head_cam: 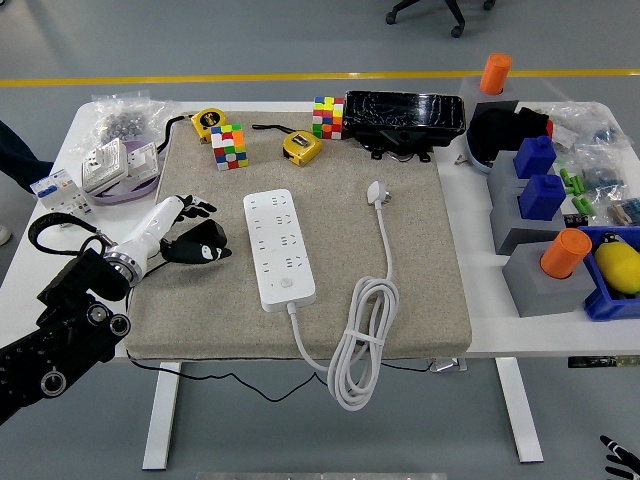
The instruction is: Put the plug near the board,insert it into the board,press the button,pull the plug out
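fingers [200,209] of the left hand [178,218] are open around the black plug [203,243], which rests on the mat, a little to the left of the white board [278,247]. i think it is about to be grasped so it can be moved over to the holes. the right hand only shows as a tiny bit in the bottom corner. the board lies on a tan mat [420,290] on the white table [470,300], with color cubes [228,146] behind. the floor is gray.
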Controlling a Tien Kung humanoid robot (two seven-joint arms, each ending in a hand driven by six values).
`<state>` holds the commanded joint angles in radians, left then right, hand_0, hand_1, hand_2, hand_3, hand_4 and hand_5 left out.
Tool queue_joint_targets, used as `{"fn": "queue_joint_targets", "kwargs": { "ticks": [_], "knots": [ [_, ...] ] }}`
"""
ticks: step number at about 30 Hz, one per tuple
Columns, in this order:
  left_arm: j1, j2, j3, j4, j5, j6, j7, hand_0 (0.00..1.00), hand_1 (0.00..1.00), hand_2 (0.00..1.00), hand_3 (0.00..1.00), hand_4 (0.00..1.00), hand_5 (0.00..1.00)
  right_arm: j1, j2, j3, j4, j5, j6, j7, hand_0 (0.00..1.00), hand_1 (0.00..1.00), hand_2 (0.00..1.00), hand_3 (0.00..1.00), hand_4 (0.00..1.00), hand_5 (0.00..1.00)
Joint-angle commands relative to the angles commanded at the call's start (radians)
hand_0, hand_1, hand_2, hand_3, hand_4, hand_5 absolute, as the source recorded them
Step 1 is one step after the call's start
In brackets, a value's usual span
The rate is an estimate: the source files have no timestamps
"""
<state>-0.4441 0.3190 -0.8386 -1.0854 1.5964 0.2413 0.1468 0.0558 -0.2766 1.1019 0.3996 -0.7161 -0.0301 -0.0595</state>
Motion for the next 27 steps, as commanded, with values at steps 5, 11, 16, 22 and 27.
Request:
{"fn": "queue_joint_targets", "kwargs": {
  "ticks": [5, 11, 16, 22, 27],
  "knots": [
    [-0.008, -0.003, 0.007, 0.012, 0.01, 0.009, 0.009, 0.694, 0.632, 0.594, 0.604, 0.922, 0.083, 0.001, 0.0, 0.003, 0.0, 0.0, -0.001, 0.001, 0.656, 0.666, 0.665, 0.558, 0.913, 0.51],
    [-0.015, -0.005, 0.007, 0.017, 0.0, 0.014, 0.02, 0.6, 0.519, 0.574, 0.579, 0.872, 0.046, 0.003, -0.001, 0.005, 0.001, 0.0, -0.002, 0.002, 0.657, 0.666, 0.665, 0.558, 0.913, 0.51],
    [-0.017, -0.005, 0.005, 0.015, -0.005, 0.008, 0.035, 0.398, 0.471, 0.567, 0.576, 0.846, 0.006, 0.004, 0.0, 0.004, 0.001, 0.0, -0.002, 0.003, 0.658, 0.665, 0.665, 0.558, 0.913, 0.51],
    [-0.017, -0.005, -0.004, 0.009, -0.024, 0.0, 0.044, 0.348, 0.422, 0.539, 0.573, 0.792, 0.002, 0.004, 0.0, 0.003, 0.001, 0.0, -0.002, 0.004, 0.658, 0.665, 0.665, 0.558, 0.913, 0.51],
    [-0.017, -0.003, -0.01, -0.001, -0.041, -0.021, 0.049, 0.347, 0.412, 0.527, 0.568, 0.794, 0.002, 0.004, -0.001, 0.005, 0.001, 0.0, -0.002, 0.004, 0.658, 0.666, 0.664, 0.558, 0.912, 0.51]
  ]
}}
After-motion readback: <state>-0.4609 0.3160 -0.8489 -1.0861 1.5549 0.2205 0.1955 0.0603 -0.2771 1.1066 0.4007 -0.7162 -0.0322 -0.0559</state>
